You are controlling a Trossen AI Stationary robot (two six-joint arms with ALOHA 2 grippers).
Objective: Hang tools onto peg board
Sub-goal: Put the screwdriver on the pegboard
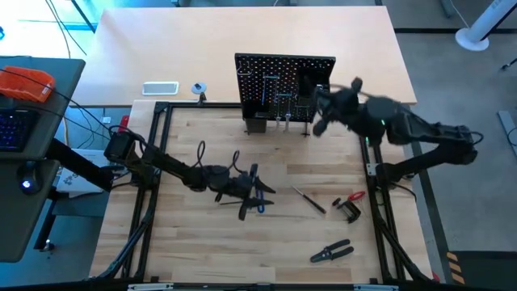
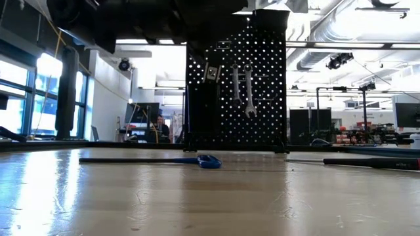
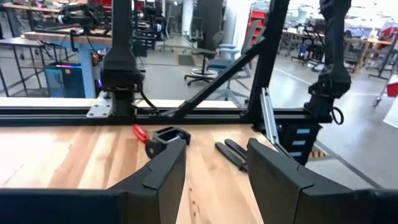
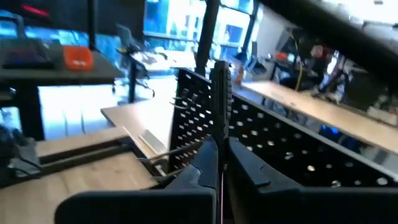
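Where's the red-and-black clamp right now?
In the high view the red-and-black clamp lies on the table's right side, just right of a thin screwdriver and above the black-handled pliers.

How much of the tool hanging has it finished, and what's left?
Partly done. Two silver wrenches already hang on the peg board. The right gripper is up at the board, shut on a thin dark tool. The left gripper hovers open above the blue-handled key. A screwdriver, the red-and-black clamp and the pliers lie on the table.
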